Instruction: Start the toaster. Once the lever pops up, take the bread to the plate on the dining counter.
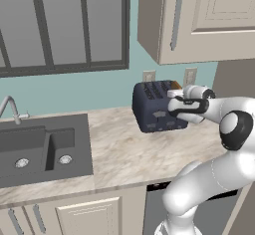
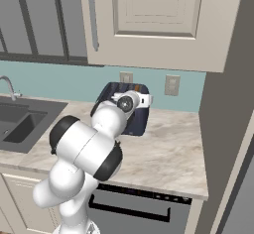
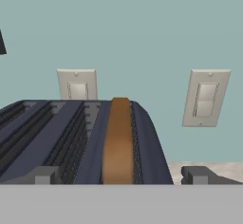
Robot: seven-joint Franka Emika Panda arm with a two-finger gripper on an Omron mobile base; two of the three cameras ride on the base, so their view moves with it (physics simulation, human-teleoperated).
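1. Toaster [image 1: 155, 107] stands on the marble surface [image 1: 129, 149] against the far wall, right of the sink [image 1: 42, 149], below two wall light switches.
2. Bread [image 3: 117, 142] sits upright in the toaster's rightmost slot, its tan top edge proud of the slot.
3. Hand [image 3: 118, 176] is above the toaster's top, fingers spread wide either side of the slice line, holding nothing.
4. Judgement: the slice is light, stiff and dry but crumbly. Pinch the exposed top edge across its flat faces, gently, then lift straight up.
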